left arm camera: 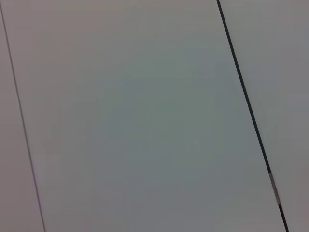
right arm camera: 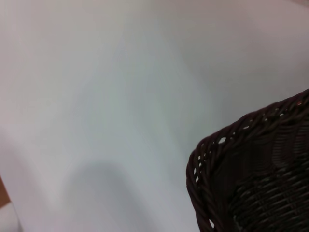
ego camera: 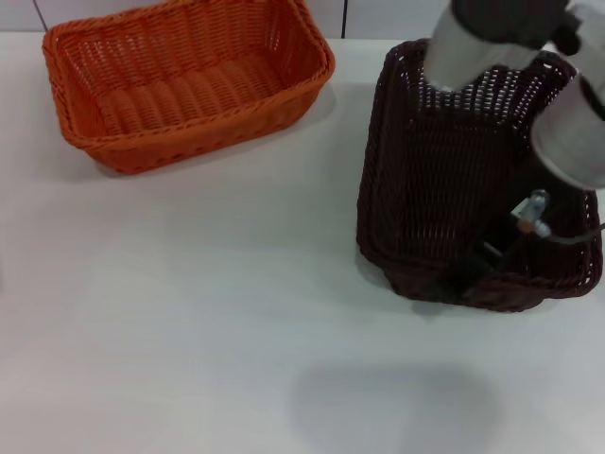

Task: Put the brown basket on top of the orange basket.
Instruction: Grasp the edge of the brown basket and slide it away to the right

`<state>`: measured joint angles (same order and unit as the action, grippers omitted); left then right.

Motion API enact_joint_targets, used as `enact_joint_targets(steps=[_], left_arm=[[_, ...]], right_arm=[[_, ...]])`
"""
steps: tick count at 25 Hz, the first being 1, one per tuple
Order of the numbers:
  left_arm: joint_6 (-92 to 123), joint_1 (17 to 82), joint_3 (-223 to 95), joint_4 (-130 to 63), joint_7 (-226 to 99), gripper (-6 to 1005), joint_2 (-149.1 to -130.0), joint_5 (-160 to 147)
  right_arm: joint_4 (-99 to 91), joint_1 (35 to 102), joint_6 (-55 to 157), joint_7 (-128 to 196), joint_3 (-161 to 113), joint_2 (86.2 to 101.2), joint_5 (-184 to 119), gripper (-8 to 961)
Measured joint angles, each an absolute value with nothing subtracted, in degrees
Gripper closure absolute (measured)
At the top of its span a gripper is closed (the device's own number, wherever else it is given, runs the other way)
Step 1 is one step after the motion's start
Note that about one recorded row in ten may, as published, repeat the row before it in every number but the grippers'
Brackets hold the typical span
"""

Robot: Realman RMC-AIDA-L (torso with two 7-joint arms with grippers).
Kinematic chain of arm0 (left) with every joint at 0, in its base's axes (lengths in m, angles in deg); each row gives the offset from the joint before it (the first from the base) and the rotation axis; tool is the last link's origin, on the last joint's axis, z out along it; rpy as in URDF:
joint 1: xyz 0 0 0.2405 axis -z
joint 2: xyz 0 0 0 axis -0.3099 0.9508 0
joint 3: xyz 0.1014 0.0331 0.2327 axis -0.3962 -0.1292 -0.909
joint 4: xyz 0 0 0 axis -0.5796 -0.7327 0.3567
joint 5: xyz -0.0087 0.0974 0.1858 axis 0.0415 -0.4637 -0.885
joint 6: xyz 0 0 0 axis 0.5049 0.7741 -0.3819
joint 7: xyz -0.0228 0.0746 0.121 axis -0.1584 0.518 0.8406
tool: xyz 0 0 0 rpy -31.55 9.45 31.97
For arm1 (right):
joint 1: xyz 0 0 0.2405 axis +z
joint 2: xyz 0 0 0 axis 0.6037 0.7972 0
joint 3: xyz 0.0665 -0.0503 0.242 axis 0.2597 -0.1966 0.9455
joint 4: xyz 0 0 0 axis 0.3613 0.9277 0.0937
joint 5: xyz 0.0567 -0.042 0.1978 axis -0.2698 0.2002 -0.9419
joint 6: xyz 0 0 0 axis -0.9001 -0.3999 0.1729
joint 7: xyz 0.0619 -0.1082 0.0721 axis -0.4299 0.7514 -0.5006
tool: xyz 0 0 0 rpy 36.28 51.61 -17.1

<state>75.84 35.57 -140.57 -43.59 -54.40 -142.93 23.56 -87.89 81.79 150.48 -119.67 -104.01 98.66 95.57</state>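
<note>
Right gripper (ego camera: 492, 253) reaches down inside the brown basket (ego camera: 444, 180) at its near rim, finger state unclear.

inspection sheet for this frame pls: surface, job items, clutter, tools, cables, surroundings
Surface: white table, bare between the baskets.
Job's things: orange basket upright at far left, empty. Brown basket at right, apart from the orange one, not yet stacked; its rim corner shows in the right wrist view.
Clutter: nothing seen.
Grippers: right tool reaches down inside the brown basket at its near end; open or shut not visible. Left tool not in view.
Cables: thin cable beside the right tool.
Surroundings: pale panels with dark seams in the left wrist view.
</note>
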Motion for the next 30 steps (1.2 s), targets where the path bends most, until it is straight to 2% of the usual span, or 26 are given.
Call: enact_joint_targets(steps=[18,23,30], left_arm=[[75.8,36.3,-140.7,-43.5,-54.2,302,-142.95,23.6],[75.7,36.2,-140.7,-43.5,-53.9,303,-143.0,23.6],[75.7,35.9,-140.7,-43.5,-53.8,303,-143.01,23.6]], right_arm=[[-76.7,84.1,142.1,-118.4,-113.4,99.38,98.7,279],[-77.5,83.5,141.1,-116.9,-113.5,99.38,98.8,508],[-80.1,83.3,141.0,-117.6,-112.7,99.38,98.9,695]])
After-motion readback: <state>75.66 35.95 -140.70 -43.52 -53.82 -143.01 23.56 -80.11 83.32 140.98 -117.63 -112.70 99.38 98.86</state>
